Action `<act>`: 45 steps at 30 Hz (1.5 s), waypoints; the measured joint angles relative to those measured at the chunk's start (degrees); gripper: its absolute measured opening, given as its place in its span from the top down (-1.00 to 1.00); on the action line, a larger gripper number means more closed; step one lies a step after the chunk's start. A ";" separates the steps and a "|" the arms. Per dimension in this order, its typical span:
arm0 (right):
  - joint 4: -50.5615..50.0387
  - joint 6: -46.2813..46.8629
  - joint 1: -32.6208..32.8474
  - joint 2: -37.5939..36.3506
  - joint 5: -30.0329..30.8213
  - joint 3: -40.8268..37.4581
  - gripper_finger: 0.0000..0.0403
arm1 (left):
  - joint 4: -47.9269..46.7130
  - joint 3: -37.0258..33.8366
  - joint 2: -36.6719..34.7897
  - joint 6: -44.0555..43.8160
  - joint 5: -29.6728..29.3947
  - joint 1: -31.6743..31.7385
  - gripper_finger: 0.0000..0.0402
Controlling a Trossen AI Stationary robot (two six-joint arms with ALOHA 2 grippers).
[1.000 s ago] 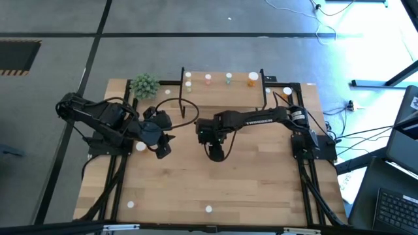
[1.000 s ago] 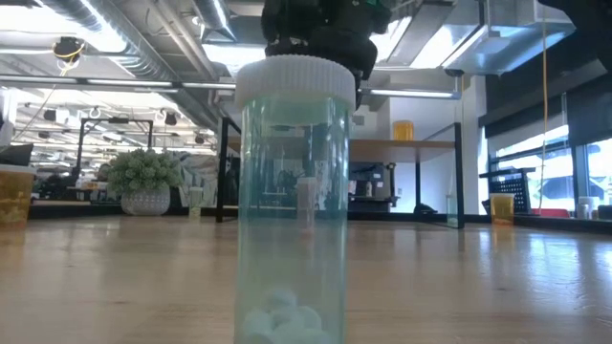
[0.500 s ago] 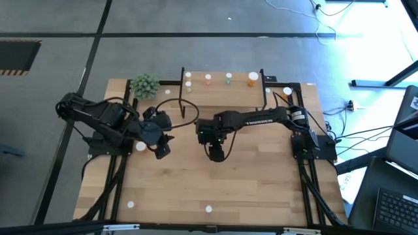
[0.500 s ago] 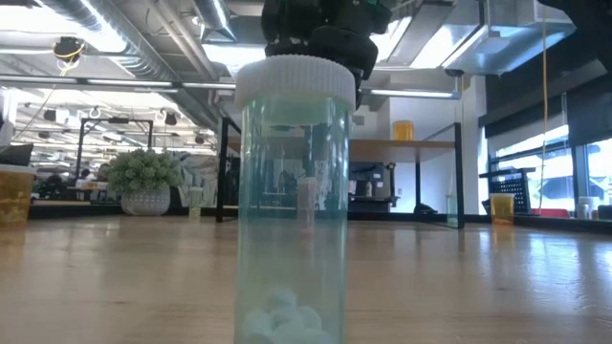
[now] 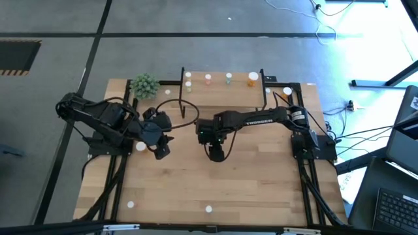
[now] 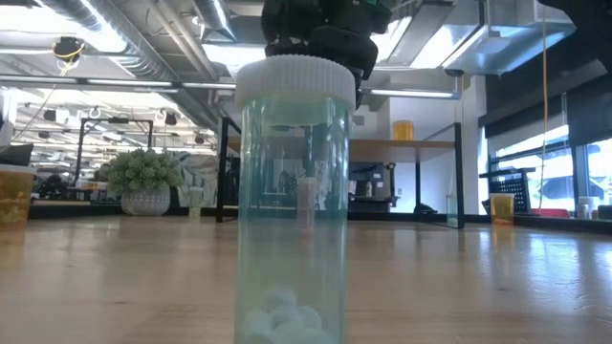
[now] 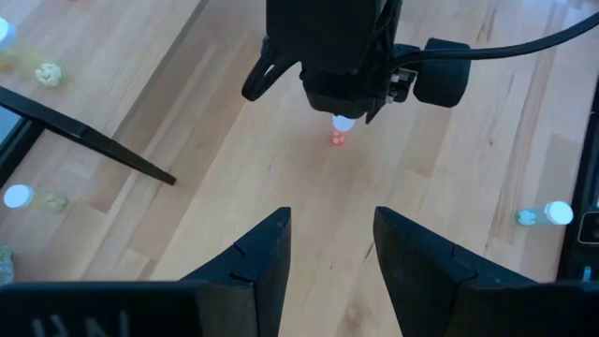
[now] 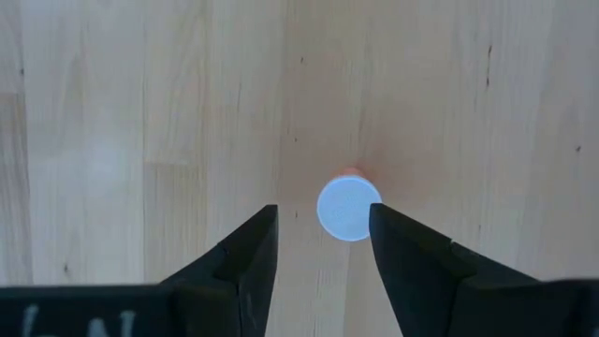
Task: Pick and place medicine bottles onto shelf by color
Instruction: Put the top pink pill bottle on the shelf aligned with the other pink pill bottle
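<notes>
Your right pincer (image 8: 318,253) hung over the middle of the tabletop (image 5: 261,189) with its fingers parted, pointing straight down at a small pink-red bottle (image 8: 348,207) with a pale cap. The bottle stood upright on the wood just ahead of the fingertips, not between them and not touched. From the left wrist you could see that same bottle (image 7: 341,130) directly beneath the right arm's head.

Your left pincer (image 7: 329,248) waited to the left of it, also open and empty, aimed across the wood toward the right arm; in the high view it sat at (image 5: 161,149).

Farther out, a green-tinted bottle (image 6: 293,201) holding white pills stood close in front of the low camera, near the front edge of the tabletop. The shelf (image 5: 222,91) stood at the far edge, with four bottles in a row along its back: two pale ones, a greenish one and a larger orange bottle (image 5: 253,79). A green spiky plant ball (image 5: 145,85) sat just left of the shelf. A few more bottles lay scattered about.
</notes>
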 joint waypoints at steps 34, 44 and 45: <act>0.34 1.07 0.02 0.00 0.02 0.00 0.14 | 0.06 0.00 0.00 -0.02 0.00 0.00 0.26; 0.71 1.33 0.02 0.00 -0.51 0.00 0.09 | 0.07 0.00 0.00 -0.02 0.00 0.00 0.26; 0.69 1.39 0.02 0.00 -0.20 0.00 0.07 | 0.07 0.00 0.00 -0.02 0.00 0.00 0.26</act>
